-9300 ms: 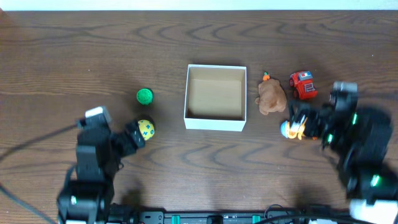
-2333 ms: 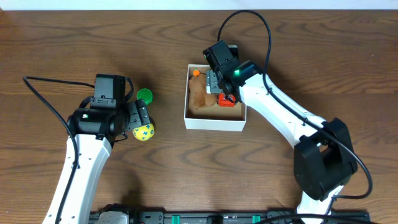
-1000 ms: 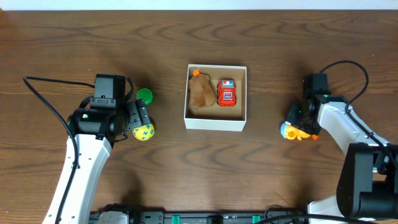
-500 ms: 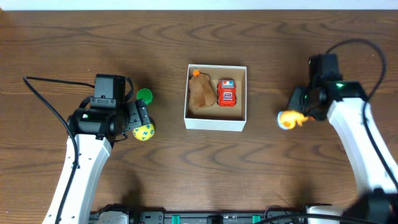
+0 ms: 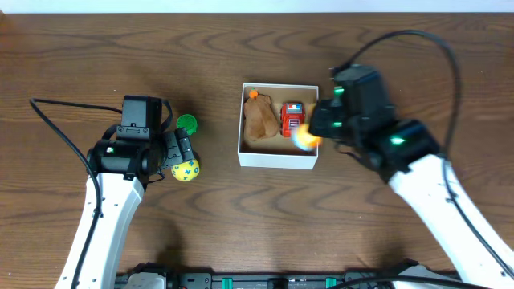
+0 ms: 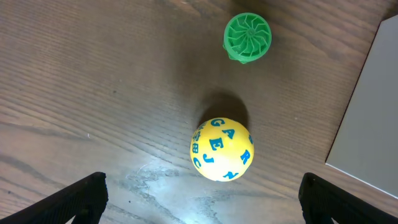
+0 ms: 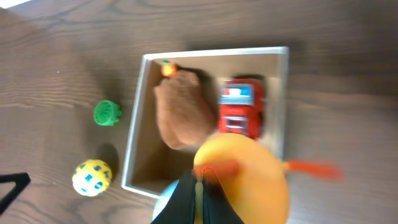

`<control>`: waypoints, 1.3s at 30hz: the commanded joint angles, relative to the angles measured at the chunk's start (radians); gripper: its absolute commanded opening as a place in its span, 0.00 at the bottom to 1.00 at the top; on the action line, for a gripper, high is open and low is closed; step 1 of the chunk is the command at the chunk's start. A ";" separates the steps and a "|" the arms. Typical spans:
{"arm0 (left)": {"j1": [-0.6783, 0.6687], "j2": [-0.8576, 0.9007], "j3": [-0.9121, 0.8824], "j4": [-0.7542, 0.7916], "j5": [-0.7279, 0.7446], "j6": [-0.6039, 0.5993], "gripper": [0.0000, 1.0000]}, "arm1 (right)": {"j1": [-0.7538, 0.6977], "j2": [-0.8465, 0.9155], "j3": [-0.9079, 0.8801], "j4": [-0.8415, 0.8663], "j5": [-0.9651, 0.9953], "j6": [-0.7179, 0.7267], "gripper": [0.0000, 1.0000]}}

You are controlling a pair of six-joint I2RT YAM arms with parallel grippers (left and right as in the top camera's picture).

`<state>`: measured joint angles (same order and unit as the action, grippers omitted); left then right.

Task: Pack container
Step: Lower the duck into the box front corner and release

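Observation:
The container (image 5: 277, 160) is a square white box with a tan inside, at the table's middle. A brown plush toy (image 5: 259, 120) and a red toy truck (image 5: 292, 119) lie in it. My right gripper (image 5: 317, 132) hangs over the box's front right corner, shut on a blurred yellow-orange toy (image 5: 305, 141). The right wrist view shows the closed fingers (image 7: 200, 177) pinching that toy (image 7: 249, 174) above the container's rim (image 7: 211, 53). My left gripper (image 6: 202, 205) stands open just short of a yellow lettered ball (image 6: 222, 149), with nothing between its fingers.
A green ridged disc (image 5: 186, 123) lies left of the box, just beyond the yellow ball (image 5: 186, 170). Both also show in the right wrist view: the disc (image 7: 107, 112) and the ball (image 7: 91, 177). Black cables arc above both arms.
My right gripper closed on the yellow-orange toy at the right of the table, lifted it and carried it left to the box's front right corner. The left arm has moved a little across and down.

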<state>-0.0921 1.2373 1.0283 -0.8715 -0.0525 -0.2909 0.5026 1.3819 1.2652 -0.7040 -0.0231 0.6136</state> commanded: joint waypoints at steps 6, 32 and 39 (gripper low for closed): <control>0.005 0.003 0.018 -0.003 -0.011 0.009 0.98 | 0.085 0.200 -0.009 0.153 0.074 0.134 0.01; 0.005 0.003 0.018 -0.003 -0.011 0.009 0.98 | 0.054 0.242 -0.008 0.087 0.228 0.058 0.57; 0.005 0.003 0.018 -0.003 -0.011 0.009 0.98 | -0.132 0.070 -0.008 -0.025 0.263 0.043 0.68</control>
<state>-0.0921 1.2373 1.0283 -0.8719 -0.0521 -0.2909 0.4614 1.5391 1.2545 -0.6891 0.1951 0.6712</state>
